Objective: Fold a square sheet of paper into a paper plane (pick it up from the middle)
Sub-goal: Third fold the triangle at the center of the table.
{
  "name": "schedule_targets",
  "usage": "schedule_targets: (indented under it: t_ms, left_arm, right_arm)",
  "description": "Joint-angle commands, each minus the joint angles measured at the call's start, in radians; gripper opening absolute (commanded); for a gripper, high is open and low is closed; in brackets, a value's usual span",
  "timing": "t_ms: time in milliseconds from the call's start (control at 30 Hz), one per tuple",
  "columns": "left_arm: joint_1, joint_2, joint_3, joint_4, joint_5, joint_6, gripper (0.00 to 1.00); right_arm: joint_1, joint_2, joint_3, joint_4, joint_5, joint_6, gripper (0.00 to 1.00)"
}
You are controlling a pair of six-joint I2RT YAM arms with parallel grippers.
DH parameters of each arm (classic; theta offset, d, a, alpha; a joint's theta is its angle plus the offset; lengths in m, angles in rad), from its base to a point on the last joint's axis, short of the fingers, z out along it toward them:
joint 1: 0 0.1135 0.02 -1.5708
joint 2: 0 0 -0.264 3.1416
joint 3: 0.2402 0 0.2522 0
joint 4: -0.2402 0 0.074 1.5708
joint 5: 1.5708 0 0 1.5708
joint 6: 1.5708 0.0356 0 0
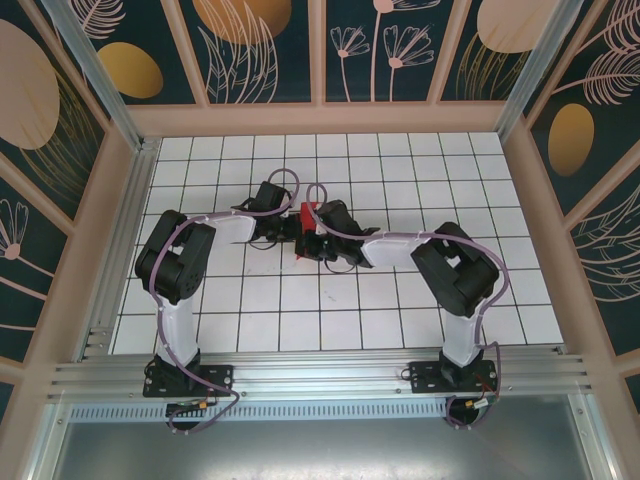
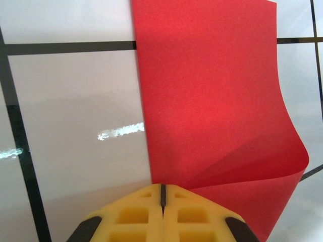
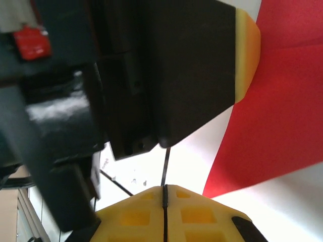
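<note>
The square sheet of paper (image 2: 212, 101) is bright red and lying on the table, its near right corner curling over in a soft fold. My left gripper (image 2: 162, 187) is shut, and the sheet's near edge runs into its yellow tips. In the top view the left gripper (image 1: 288, 232) and the right gripper (image 1: 312, 240) meet at the table's middle, with the red paper (image 1: 308, 214) showing between them. The right gripper (image 3: 164, 189) is shut with nothing in it. The paper (image 3: 282, 111) lies to its right, and the left arm's fingertip (image 3: 247, 50) touches it.
The white gridded table (image 1: 400, 300) stretches around both arms. Patterned walls (image 1: 330, 50) close in the back and sides. An aluminium rail (image 1: 320, 375) runs along the near edge, where the arm bases stand.
</note>
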Motion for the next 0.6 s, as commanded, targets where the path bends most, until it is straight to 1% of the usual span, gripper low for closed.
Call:
schedule_targets:
  t_ms: [0, 267, 567]
  left_arm:
    - [-0.002, 0.031, -0.028, -0.028, -0.043, 0.002, 0.0]
    - [-0.001, 0.03, -0.034, -0.023, -0.048, -0.01, 0.0]
    - [-0.002, 0.024, -0.043, -0.019, -0.054, -0.019, 0.0]
  right_arm:
    - [0.006, 0.047, -0.021, 0.071, -0.018, 0.03, 0.08]
    - [0.008, 0.09, -0.02, 0.07, -0.001, 0.031, 0.07]
    - [0.014, 0.134, 0.017, -0.047, 0.055, 0.019, 0.07]
